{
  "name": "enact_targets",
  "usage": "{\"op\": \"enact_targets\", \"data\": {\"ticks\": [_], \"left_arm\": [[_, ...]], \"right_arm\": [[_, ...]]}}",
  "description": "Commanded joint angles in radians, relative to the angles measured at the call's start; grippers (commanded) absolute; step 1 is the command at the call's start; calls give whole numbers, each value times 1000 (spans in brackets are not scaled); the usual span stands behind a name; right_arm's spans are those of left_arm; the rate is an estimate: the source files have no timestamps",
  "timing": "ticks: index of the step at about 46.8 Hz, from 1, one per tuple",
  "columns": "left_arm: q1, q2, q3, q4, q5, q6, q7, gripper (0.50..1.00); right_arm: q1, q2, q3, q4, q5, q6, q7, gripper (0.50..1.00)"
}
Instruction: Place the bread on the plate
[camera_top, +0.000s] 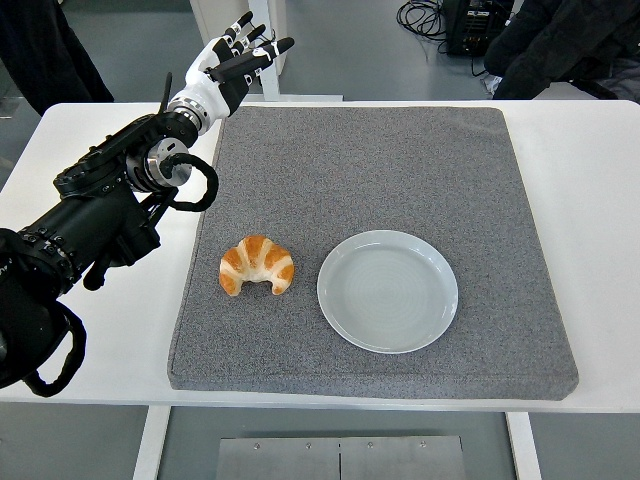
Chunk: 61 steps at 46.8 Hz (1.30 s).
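Fingers (262, 47) of the robot's left hand (222, 70) are stretched out and spread, holding nothing, with the hand raised over the far left corner of the grey felt-like mat (400, 170). From the head view, the right arm does not show at all. I'd say the task is only at its start: the reach has not yet come down to the bread. That golden-brown, crescent-shaped croissant (257, 265) lies on the mat at its near left, just beside the pale grey-green round ceramic plate (340, 300) but apart from its rim. Nothing is in the plate. Next, the hand would need to swing nearer and lower over the croissant, close gently around it, then carry it right. The white bench (590, 200) carries the mat.
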Motion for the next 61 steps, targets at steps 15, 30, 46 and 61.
{"op": "enact_targets", "data": {"ticks": [15,30,46,61], "left_arm": [[-8,-6,1,0,-1,6,-1,995],[-23,-7,9,0,3,9,-1,993],[-36,22,30,-84,39,-12,8,995],[-32,163,67,-308,177,-4,92,995]], "right_arm": [[0,0,0,0,0,0,0,1000],[0,0,0,0,0,0,0,1000],[0,0,0,0,0,0,0,1000],[0,0,0,0,0,0,0,1000]]}}
